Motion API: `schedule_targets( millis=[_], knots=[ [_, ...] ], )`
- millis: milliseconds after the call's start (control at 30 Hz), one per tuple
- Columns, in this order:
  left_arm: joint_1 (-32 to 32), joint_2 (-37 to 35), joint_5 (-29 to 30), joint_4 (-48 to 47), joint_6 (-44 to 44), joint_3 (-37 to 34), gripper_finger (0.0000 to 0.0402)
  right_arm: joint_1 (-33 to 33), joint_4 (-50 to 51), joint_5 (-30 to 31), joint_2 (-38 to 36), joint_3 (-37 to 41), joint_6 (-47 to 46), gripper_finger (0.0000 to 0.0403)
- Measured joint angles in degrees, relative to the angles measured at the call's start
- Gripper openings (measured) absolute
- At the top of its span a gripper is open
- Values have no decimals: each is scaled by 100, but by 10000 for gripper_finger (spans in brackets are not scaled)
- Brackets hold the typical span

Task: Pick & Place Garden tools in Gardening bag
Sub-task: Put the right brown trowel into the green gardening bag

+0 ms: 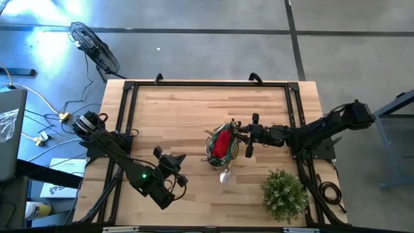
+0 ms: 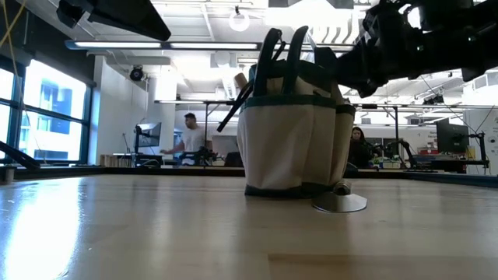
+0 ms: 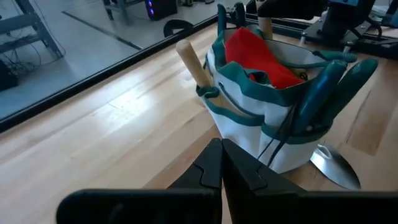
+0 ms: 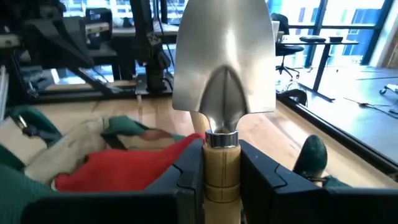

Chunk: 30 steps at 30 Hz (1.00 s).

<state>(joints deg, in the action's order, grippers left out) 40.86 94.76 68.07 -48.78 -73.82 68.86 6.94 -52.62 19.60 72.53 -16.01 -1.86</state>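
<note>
The right gripper (image 4: 221, 168) was clamped on the pale wooden handle of a silver trowel (image 4: 225, 59), blade up, at the rim of the gardening bag (image 1: 221, 146) near the middle of the bench (image 1: 187, 110). A red glove piece (image 3: 258, 56) filled the bag and another trowel's blade (image 1: 226, 175) lay against its base, while the left gripper (image 3: 221, 168), fingers shut on nothing, hung near the bench's front left, pointed at the bag

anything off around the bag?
One thing: a trowel blade lies flat on the table against the bag, outside it. The right gripper holds another trowel, blade up, beside the bag.
</note>
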Motion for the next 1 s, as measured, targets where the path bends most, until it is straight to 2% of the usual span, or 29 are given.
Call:
schedule_targets(
  millis=[233,567,800,1000],
  knots=[
    [2,0,-5,-70,-17,0,0,61,-176,154,0,32,-235,56],
    [-65,0,-160,-433,0,0,0,340,-1178,317,4,504,-133,56],
    [-225,-195,-549,-522,2,0,0,447,-1479,493,36,520,95,56],
    [-225,-382,-574,-559,35,0,0,470,-2632,428,396,837,51,56]
  ],
)
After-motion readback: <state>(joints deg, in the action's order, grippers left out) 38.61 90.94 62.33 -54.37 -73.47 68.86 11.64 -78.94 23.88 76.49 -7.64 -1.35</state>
